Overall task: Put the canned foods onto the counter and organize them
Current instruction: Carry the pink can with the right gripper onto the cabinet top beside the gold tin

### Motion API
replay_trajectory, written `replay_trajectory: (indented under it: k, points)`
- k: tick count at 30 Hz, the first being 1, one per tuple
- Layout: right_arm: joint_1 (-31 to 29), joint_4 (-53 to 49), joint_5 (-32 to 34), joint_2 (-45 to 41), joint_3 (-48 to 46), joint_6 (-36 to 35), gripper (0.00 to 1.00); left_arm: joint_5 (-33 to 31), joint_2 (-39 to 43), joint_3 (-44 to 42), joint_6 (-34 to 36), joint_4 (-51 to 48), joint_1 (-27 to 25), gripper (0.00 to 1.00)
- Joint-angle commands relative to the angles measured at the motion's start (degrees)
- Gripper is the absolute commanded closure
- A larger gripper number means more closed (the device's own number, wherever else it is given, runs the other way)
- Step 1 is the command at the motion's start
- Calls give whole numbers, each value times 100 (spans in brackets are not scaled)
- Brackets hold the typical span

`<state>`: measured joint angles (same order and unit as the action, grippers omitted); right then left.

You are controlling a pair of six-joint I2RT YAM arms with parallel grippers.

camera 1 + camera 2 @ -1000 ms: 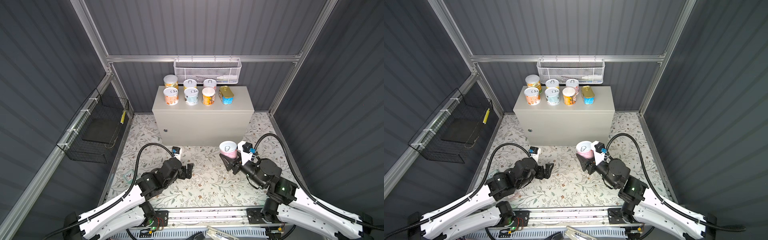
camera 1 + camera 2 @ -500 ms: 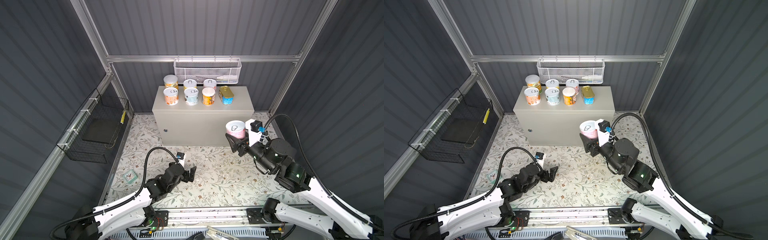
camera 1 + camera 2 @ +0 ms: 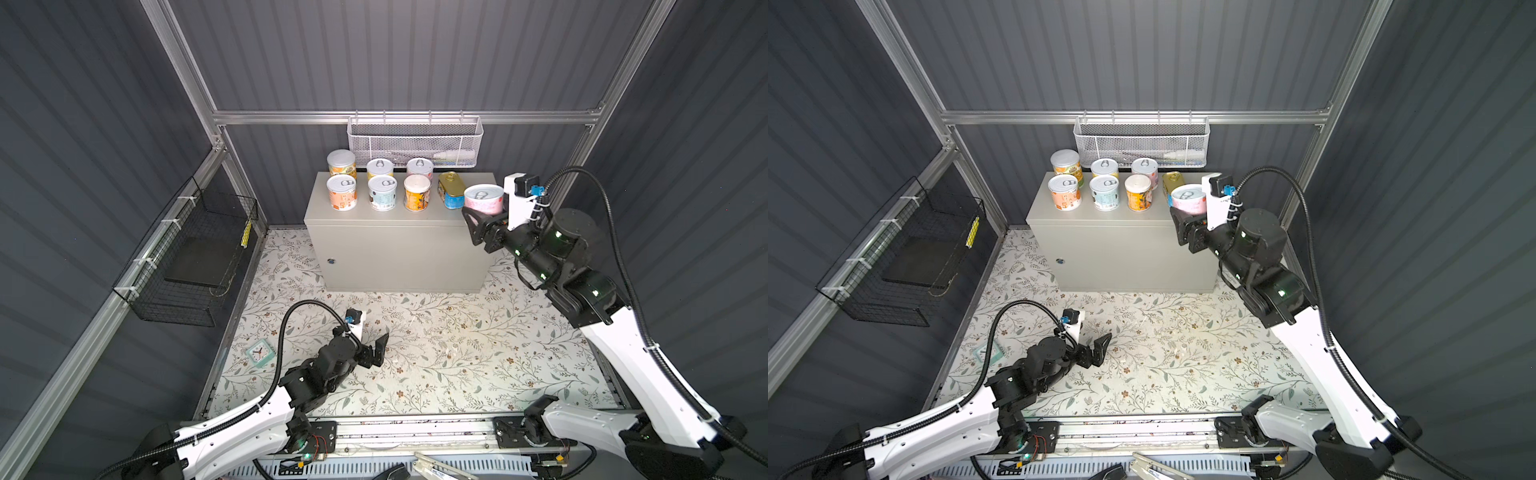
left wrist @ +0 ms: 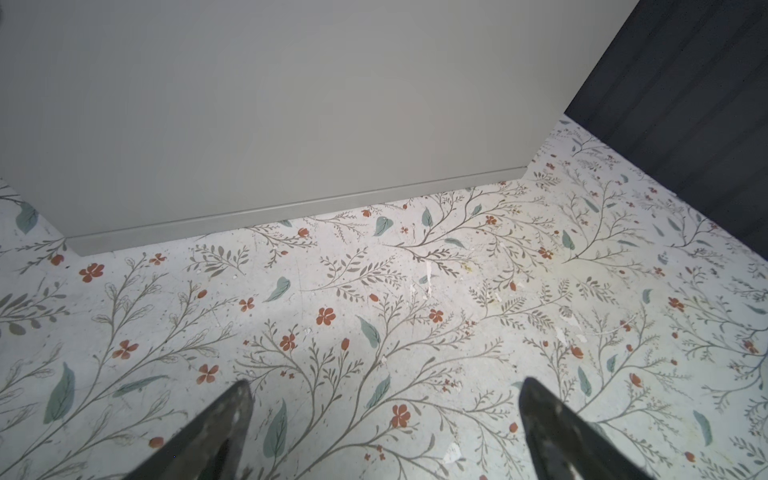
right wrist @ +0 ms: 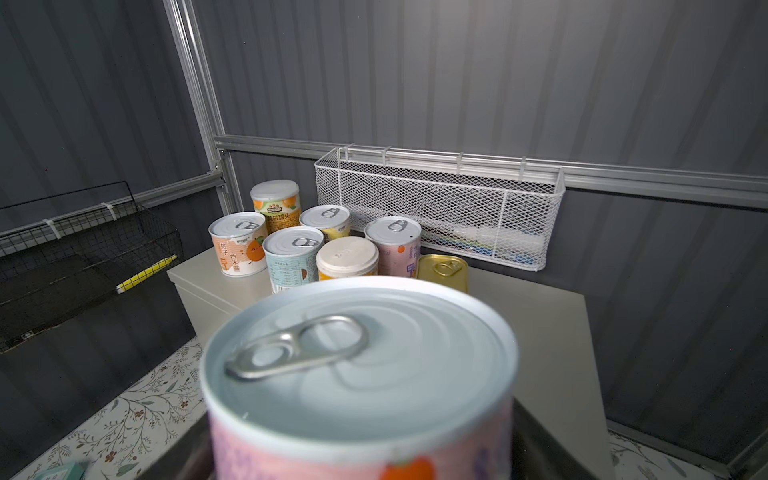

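The beige counter [image 3: 395,249] [image 3: 1125,253] [image 5: 540,316] stands at the back. Several round cans stand in two rows on its top, with a gold tin [image 3: 451,190] [image 3: 1172,181] [image 5: 442,270] to their right. My right gripper [image 3: 490,212] [image 3: 1192,214] [image 5: 361,457] is shut on a pink can [image 3: 484,199] [image 3: 1188,198] [image 5: 357,374]. It holds the can upright over the counter's right front end, beside the gold tin. Low over the floral floor, my left gripper [image 3: 374,349] [image 3: 1096,349] [image 4: 384,386] is open and empty, facing the counter's front [image 4: 291,104].
A white mesh basket [image 3: 413,141] [image 5: 440,208] hangs on the back rail just above the counter. A black wire basket [image 3: 195,257] hangs on the left wall. A small teal clock [image 3: 259,352] lies on the floor near the left arm.
The right arm has lifted the pink can up and back to the counter's right end. The left arm has barely moved, still open.
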<state>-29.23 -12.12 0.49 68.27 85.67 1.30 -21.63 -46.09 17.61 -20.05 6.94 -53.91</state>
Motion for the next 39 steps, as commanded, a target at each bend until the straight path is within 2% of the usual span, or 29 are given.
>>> replay_trajectory:
  k: [1,15,26,32,36,39]
  points:
    - [172,375,-352,210,331,85,35,26,-259,161,18,27,16,0]
    - [1149,1035,-655,583,50,319,36,-124,-395,76,53,180,17,0]
    - [1367,1774,-504,893,-402,220,35,-131,-831,171,79,290,20,0]
    - [1395,1791,-554,1305,-153,228,34,-291,-770,99,109,337,17,0]
    - [1403,1771,-619,1571,16,287,30,-346,-809,111,134,317,20,0]
    - [1403,1687,-738,1683,111,281,13,-365,-828,110,139,333,20,0]
